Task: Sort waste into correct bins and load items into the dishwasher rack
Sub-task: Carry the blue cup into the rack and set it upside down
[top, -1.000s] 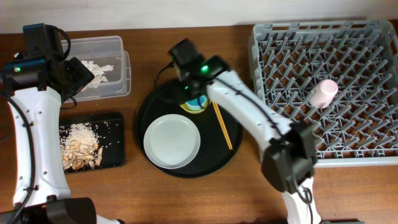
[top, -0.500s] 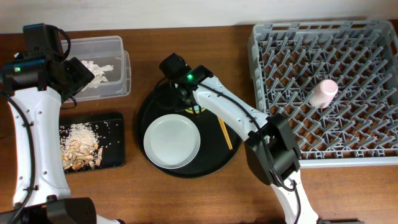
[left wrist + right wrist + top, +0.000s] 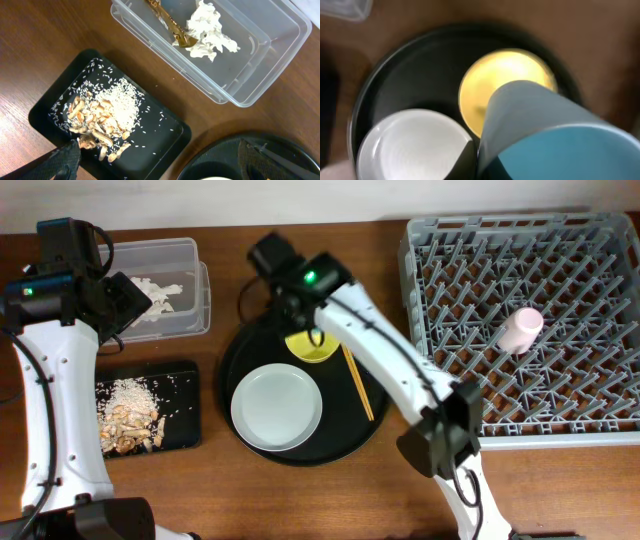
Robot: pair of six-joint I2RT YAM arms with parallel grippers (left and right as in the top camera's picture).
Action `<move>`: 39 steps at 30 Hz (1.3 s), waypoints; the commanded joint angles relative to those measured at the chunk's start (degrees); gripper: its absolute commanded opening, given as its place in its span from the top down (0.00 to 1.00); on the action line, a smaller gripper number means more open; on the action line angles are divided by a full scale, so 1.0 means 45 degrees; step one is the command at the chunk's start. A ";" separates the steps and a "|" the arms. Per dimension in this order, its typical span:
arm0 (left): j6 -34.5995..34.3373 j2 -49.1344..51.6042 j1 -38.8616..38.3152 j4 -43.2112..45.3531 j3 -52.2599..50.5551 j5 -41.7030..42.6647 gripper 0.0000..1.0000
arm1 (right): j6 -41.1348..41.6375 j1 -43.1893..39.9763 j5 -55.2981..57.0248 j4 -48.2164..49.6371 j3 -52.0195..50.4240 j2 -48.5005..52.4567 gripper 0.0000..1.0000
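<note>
Brown wooden table [image 3: 300, 500], pale wall strip [image 3: 250, 200] beyond far edge

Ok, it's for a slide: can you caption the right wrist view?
The light-blue cup held above the yellow bowl and pale grey plate on the round black tray.

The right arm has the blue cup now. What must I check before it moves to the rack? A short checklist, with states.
1. Grip of right gripper on light-blue cup: ok, cup is lifted.
2. Cup clear of yellow bowl: ok, bowl lies below.
3. Free prongs in dishwasher rack beside pink cup: ok.
4. Path free of left gripper, open near the black tray: ok.
5. Cup empty: cannot tell.
</note>
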 commanded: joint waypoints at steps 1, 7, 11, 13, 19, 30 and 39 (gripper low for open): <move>-0.0078 -0.0160 0.0063 0.0015 0.0102 -0.0126 0.01 | -0.0053 -0.1297 0.1341 -0.1885 0.3240 -0.0155 0.96; -0.0078 -0.0160 0.0063 0.0015 0.0102 -0.0126 0.01 | -0.0913 -0.5557 -0.1379 -0.4435 0.6173 -0.0155 0.96; -0.0078 -0.0160 0.0063 0.0015 0.0102 -0.0126 0.01 | -0.2205 -0.9015 -0.7563 -0.4435 0.5605 -0.0155 0.96; -0.0073 -0.0160 0.0063 0.0015 0.0102 -0.0126 0.01 | -0.2433 -1.0142 -0.9748 -0.4435 0.5323 -0.0175 0.96; -0.0078 -0.0160 0.0063 0.0015 0.0102 -0.0126 0.01 | -0.2565 -1.1492 -0.9015 -0.4435 0.3842 -0.1792 0.96; -0.0078 -0.0160 0.0063 0.0015 0.0102 -0.0126 0.01 | -0.6659 -1.3726 -1.0146 -0.4430 -0.4668 -0.5527 0.96; -0.0078 -0.0160 0.0063 0.0015 0.0102 -0.0126 0.01 | -1.1152 -1.6053 -1.5854 -0.3604 -0.9622 -0.5391 0.96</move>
